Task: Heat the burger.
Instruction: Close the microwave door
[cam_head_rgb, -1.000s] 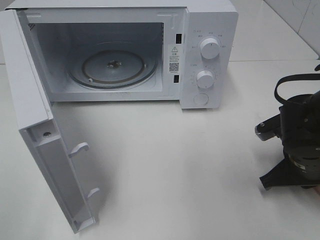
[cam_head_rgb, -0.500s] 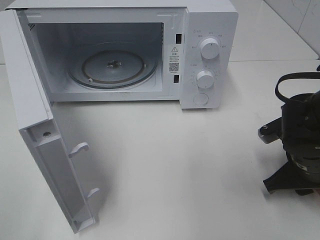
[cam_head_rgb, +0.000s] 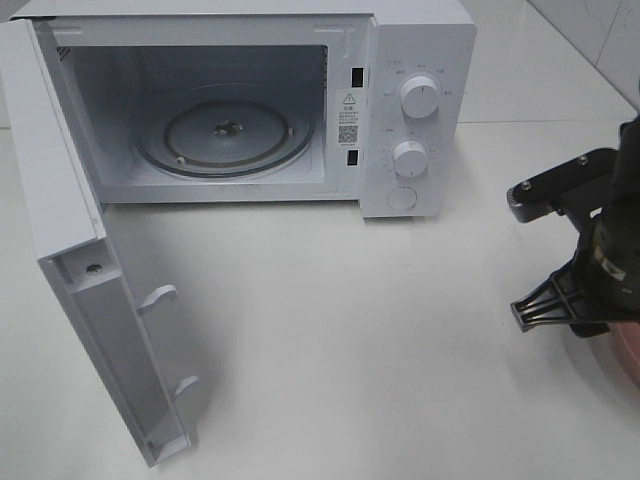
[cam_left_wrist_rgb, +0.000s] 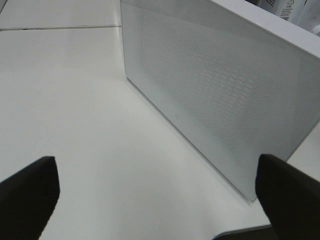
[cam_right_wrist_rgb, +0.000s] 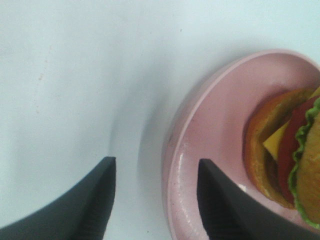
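Exterior high view: white microwave (cam_head_rgb: 250, 105) is sitting at the back of the white table (cam_head_rgb: 380, 340); its door (cam_head_rgb: 95, 290) is swung wide open on the left of the view, latch hooks facing the table; glass turntable (cam_head_rgb: 225, 135) is showing inside the cavity, nothing on it; two knobs (cam_head_rgb: 415, 125) and a round button are on the control panel at the right of the cavity. Right arm (cam_head_rgb: 600, 250) is hanging over the table near the right edge of the view, well apart from the microwave; a sliver of the pink plate (cam_head_rgb: 628, 350) is peeking out below it.

Right wrist view: right gripper (cam_right_wrist_rgb: 155, 192) is hovering with its fingers (cam_right_wrist_rgb: 95, 200) apart; the plate's rim (cam_right_wrist_rgb: 172, 150) is lying just between them, one finger over bare table, the other over the plate; can't tell whether either is touching the rim. Burger (cam_right_wrist_rgb: 290, 150) is resting on its side on the plate (bun, yellow cheese, red tomato, green lettuce all showing edge-on), beside the gripper and not held.

Left wrist view: left gripper (cam_left_wrist_rgb: 160, 195) is holding its fingers (cam_left_wrist_rgb: 30, 192) spread wide, nothing between them; it is facing the door's perforated outer panel (cam_left_wrist_rgb: 220, 85), clear of it, over bare table.
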